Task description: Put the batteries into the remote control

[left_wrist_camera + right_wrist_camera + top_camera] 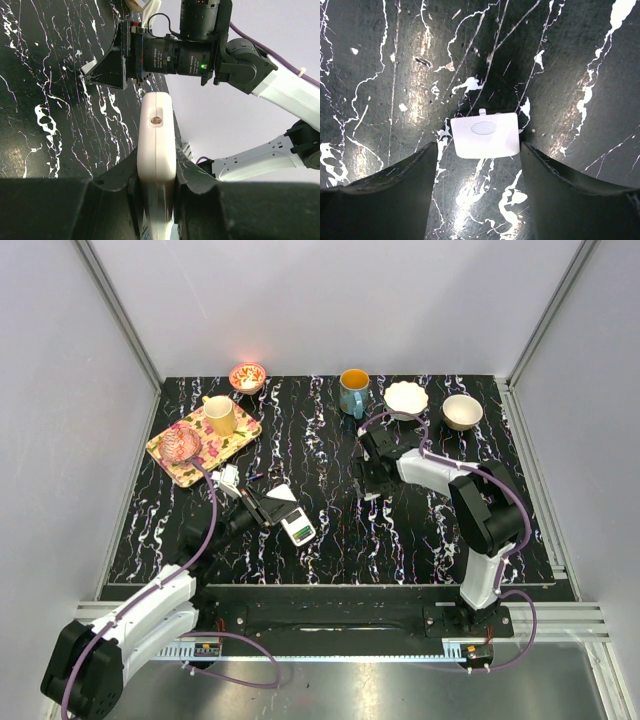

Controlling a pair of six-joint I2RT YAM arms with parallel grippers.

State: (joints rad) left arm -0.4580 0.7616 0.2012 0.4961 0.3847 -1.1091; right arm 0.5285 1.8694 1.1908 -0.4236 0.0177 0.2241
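Observation:
My left gripper [268, 510] is shut on the white remote control [296, 526], holding it just above the table left of centre. In the left wrist view the remote [156, 135] stands edge-on between my fingers [200, 177]. Small greenish and reddish marks show in its upturned face in the top view; I cannot tell if these are the batteries. My right gripper [373, 483] is open, pointing down at the table. In the right wrist view a small white battery cover [485, 135] lies flat on the table between the open fingertips [427, 155], untouched.
A patterned tray [178, 462] at the back left holds a yellow mug [221, 415] and a pink glass bowl [182, 444]. A small red bowl [247, 376], a teal mug [353, 391] and two white bowls [406, 397] [462, 411] line the back edge.

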